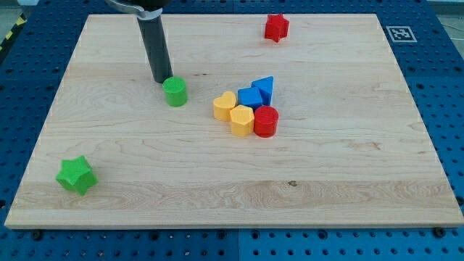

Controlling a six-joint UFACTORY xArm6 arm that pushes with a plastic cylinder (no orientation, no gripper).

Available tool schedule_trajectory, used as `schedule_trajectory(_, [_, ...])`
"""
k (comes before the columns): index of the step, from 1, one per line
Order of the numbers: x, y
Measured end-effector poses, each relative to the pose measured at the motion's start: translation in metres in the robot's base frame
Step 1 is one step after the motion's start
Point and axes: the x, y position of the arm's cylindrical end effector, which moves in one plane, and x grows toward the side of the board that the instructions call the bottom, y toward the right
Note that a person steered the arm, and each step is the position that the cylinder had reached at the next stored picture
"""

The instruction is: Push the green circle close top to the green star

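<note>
The green circle (175, 92) stands on the wooden board, left of the middle. The green star (76, 175) lies near the board's bottom left corner, far below and to the left of the circle. My tip (161, 79) rests on the board just above and to the left of the green circle, touching or nearly touching it. The dark rod rises from there to the view's top.
A cluster sits right of the circle: yellow heart (225, 106), yellow hexagon (242, 119), red cylinder (266, 121), blue cube-like block (249, 97), blue triangle (264, 88). A red star (276, 27) lies near the top edge. The wooden board (348, 167) sits on a blue perforated table.
</note>
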Motion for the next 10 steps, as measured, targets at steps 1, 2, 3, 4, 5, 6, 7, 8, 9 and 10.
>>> schedule_trajectory(1, [0.0, 0.0])
schedule_trajectory(2, [-0.004, 0.0])
schedule_trajectory(3, [-0.004, 0.0])
schedule_trajectory(4, [-0.001, 0.002])
schedule_trajectory(5, [0.003, 0.004])
schedule_trajectory(6, [0.008, -0.006])
schedule_trajectory(7, [-0.005, -0.009])
schedule_trajectory(8, [-0.032, 0.002])
schedule_trajectory(9, [-0.03, 0.04])
schedule_trajectory(10, [-0.016, 0.068])
